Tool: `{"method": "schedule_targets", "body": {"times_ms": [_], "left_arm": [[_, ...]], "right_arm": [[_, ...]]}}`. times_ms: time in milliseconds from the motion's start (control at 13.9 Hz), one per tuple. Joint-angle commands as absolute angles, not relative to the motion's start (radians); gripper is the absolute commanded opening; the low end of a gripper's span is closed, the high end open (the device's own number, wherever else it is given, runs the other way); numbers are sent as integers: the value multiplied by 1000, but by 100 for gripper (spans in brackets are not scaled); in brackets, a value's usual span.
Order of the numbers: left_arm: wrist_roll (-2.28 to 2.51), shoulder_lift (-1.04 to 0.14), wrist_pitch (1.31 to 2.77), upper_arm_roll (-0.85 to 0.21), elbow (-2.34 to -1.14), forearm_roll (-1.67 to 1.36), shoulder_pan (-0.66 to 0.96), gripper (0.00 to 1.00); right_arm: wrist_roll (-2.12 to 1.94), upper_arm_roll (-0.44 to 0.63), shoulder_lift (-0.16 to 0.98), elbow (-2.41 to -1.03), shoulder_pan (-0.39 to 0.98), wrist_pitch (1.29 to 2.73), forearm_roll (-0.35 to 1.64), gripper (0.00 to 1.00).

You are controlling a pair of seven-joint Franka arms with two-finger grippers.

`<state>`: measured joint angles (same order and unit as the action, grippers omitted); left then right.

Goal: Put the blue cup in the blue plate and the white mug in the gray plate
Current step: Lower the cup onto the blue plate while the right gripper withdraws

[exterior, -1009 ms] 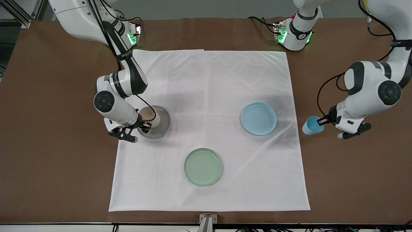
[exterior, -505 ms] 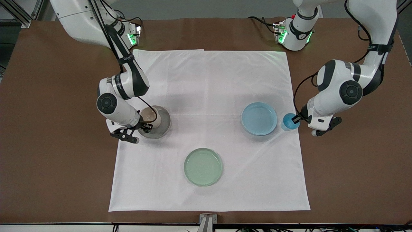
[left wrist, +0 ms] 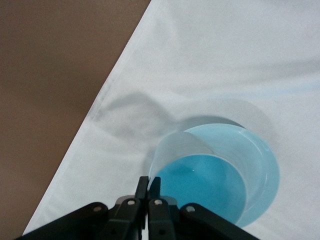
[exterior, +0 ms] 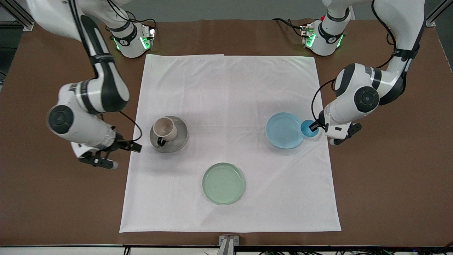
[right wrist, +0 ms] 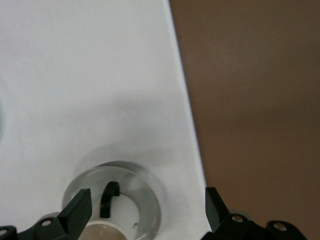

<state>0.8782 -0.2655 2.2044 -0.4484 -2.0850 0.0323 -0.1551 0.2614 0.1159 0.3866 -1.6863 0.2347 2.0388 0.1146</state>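
Observation:
The white mug (exterior: 165, 129) stands upright on the gray plate (exterior: 178, 139), its dark handle toward the front camera. My right gripper (exterior: 135, 146) is open and empty, over the cloth edge beside the gray plate. In the right wrist view the gray plate (right wrist: 147, 197) and the mug's handle (right wrist: 108, 198) lie between my open fingers (right wrist: 78, 212). My left gripper (exterior: 315, 126) is shut on the rim of the blue cup (exterior: 308, 128). It holds the cup over the blue plate's (exterior: 283, 130) rim, on the side toward the left arm's end. The left wrist view shows the cup's inside (left wrist: 205, 185).
A pale green plate (exterior: 223, 183) lies on the white cloth (exterior: 230, 88), nearer the front camera than both other plates. Brown table (exterior: 389, 184) surrounds the cloth.
My right gripper let go of the mug and drew back toward the right arm's end. My left gripper carried the blue cup from the bare table to the blue plate's rim.

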Motion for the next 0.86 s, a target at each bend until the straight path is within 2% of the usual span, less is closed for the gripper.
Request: {"method": "schedule_targets", "body": {"times_ms": [0, 144, 288, 432, 505, 577, 721, 793], "left_arm": [[938, -281, 2243, -463, -2095, 31, -134, 0], [959, -291, 2266, -469, -2102, 29, -121, 0], [1026, -333, 2345, -482, -2102, 29, -92, 0], [1051, -379, 2414, -482, -2100, 29, -80, 0], [1051, -391, 2416, -482, -2102, 31, -78, 6], [1051, -391, 2411, -482, -2102, 31, -78, 29], [1049, -379, 2407, -482, -2095, 43, -66, 97], [1040, -347, 2393, -482, -2086, 44, -66, 100]], "right_arm": [[83, 118, 339, -1681, 129, 1973, 75, 100], [71, 120, 308, -1625, 101, 1857, 34, 100], [64, 120, 301, -1518, 69, 1687, 32, 100], [51, 118, 307, -1419, 35, 1590, 38, 100], [49, 118, 310, -1389, 26, 1535, 31, 100], [48, 118, 310, -1353, 23, 1510, 29, 100], [49, 118, 308, -1324, 32, 1503, 5, 100], [49, 118, 307, -1316, 26, 1494, 12, 100]]}}
